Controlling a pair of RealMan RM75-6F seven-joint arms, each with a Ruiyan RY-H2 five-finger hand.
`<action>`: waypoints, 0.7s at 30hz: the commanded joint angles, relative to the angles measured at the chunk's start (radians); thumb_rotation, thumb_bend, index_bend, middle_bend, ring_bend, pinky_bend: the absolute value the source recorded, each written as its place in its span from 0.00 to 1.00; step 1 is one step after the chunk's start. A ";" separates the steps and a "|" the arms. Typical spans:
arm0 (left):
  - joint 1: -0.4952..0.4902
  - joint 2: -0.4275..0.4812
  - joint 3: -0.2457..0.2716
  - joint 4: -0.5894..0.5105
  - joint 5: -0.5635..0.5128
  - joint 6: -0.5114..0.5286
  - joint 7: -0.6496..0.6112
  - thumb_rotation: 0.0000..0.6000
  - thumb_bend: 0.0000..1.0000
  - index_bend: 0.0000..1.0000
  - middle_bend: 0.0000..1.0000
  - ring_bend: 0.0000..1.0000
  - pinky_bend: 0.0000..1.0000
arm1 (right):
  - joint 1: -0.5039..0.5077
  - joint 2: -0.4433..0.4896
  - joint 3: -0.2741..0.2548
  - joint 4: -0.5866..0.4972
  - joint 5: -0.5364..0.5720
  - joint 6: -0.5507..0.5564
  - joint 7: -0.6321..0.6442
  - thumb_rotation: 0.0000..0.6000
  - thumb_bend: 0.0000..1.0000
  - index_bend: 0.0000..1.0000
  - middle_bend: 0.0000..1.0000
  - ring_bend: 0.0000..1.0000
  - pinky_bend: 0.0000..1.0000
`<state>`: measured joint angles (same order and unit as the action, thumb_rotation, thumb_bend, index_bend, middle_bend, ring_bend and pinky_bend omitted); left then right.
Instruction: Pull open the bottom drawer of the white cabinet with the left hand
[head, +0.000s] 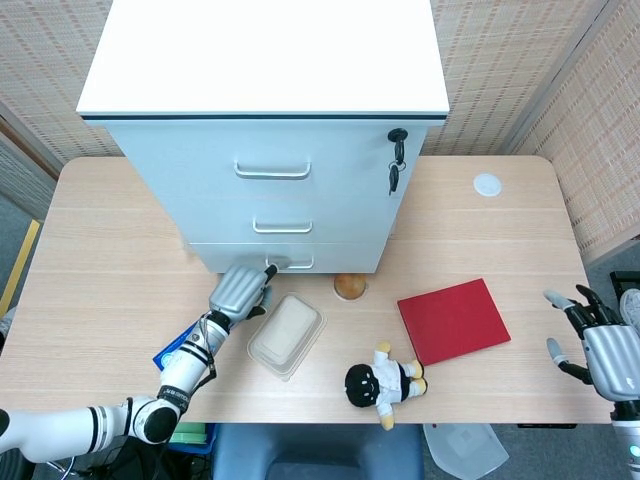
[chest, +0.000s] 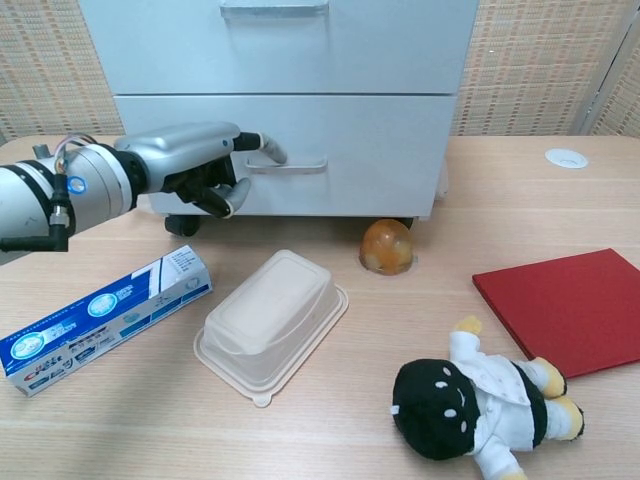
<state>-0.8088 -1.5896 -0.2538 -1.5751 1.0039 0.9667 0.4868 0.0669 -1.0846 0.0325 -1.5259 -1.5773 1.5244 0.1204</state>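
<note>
The white cabinet stands at the rear centre of the tabletop. Its bottom drawer sits flush with the cabinet front, not drawn out. The left hand is at the drawer face. One finger reaches out to the left end of the drawer handle, its tip at or on the bar, and the other fingers curl under the palm. Whether the finger hooks the handle cannot be told from either view.

The right hand is at the tabletop's right edge, well apart from the cabinet, fingers spread and holding nothing.

On the tabletop, in front of the cabinet:
- a toothpaste box at the left;
- a lidded beige food container just right of it;
- a round orange object near the cabinet base;
- a plush doll lying at the front;
- a red book at the right.
</note>
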 joint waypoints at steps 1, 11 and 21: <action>-0.008 -0.005 0.000 0.007 -0.011 -0.002 0.002 1.00 0.67 0.16 0.94 1.00 1.00 | -0.001 -0.001 0.000 0.003 0.001 0.000 0.002 1.00 0.35 0.19 0.30 0.18 0.26; -0.031 -0.014 0.010 0.020 -0.030 0.007 0.011 1.00 0.66 0.22 0.93 1.00 1.00 | -0.005 -0.002 -0.002 0.011 0.003 0.000 0.010 1.00 0.35 0.19 0.30 0.18 0.26; -0.026 0.009 0.041 -0.040 -0.010 0.042 0.031 1.00 0.66 0.22 0.93 1.00 1.00 | -0.003 -0.008 -0.001 0.019 0.002 -0.004 0.013 1.00 0.35 0.19 0.30 0.18 0.26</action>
<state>-0.8350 -1.5833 -0.2157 -1.6113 0.9926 1.0065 0.5150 0.0639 -1.0929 0.0312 -1.5073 -1.5756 1.5198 0.1334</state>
